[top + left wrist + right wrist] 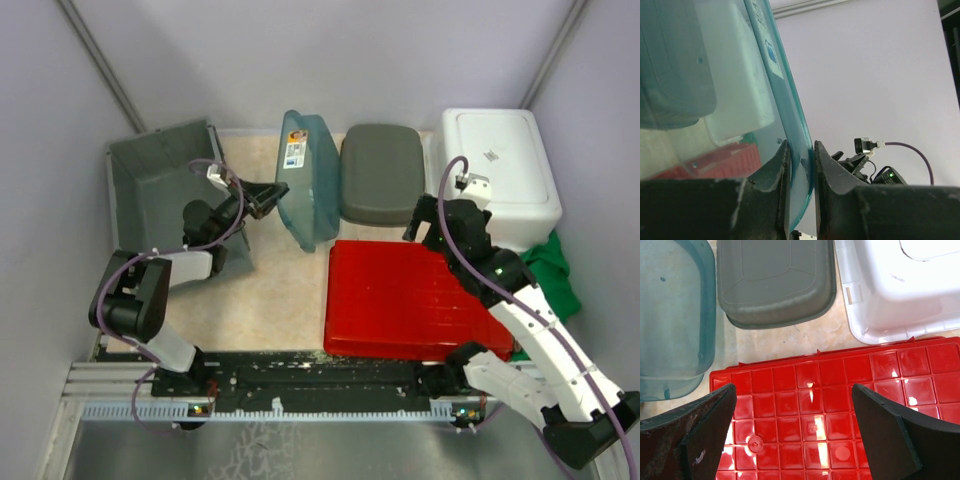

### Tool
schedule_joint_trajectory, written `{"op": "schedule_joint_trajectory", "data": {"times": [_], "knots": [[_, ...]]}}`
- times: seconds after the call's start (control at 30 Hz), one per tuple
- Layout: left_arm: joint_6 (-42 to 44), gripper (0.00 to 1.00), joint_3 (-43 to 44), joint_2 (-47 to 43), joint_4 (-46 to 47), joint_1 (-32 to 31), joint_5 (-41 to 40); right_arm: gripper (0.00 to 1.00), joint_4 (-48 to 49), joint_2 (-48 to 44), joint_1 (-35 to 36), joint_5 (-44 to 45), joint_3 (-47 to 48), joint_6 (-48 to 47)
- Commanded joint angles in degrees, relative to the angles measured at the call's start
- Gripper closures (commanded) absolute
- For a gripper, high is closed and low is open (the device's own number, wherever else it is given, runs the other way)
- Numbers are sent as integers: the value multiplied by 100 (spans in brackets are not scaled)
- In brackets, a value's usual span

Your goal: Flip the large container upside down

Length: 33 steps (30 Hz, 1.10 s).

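Pinching the thin rim of a translucent teal container (310, 185), the left gripper (272, 195) reaches in from the left side of the beige table (270, 290). In the left wrist view, its two dark fingers (777, 167) are pressed against either side of the teal wall (782, 85), with the plastic sandwiched between them. The teal container sits at the far middle of the table, tipped up on edge rather than lying flat, with a small label (295, 150) showing near its far end. It stands between an open grey bin (160, 185) on the left and a dark grey container (382, 172) lying bottom up on the right. Further right is a white container (500, 170), also bottom up, with a green cloth (555, 275) beside it. A red container (400, 300), bottom up with a grid of squares showing, lies nearer the arms. The right gripper (792, 390) hovers over the far edge of the red container, its jaws spread wide and holding nothing.
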Motion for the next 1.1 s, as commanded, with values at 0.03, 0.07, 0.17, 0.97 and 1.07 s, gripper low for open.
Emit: {"op": "schedule_joint_trajectory", "data": {"times": [0.03, 0.07, 0.17, 0.97, 1.07], "knots": [[-518, 100, -358, 1, 639, 218, 51, 2, 71, -114, -16, 81, 27, 12], [-461, 97, -395, -32, 390, 266, 62, 2, 70, -109, -16, 79, 32, 14], [-160, 81, -448, -185, -442, 410, 127, 1, 79, -88, -21, 79, 40, 11], [3374, 16, 1580, -1160, -6701, 652, -746, 2, 262, 98, -17, -52, 32, 70], [3747, 11, 2002, -1184, -7378, 652, -956, 2, 272, 107, -21, -70, 37, 78]]}}
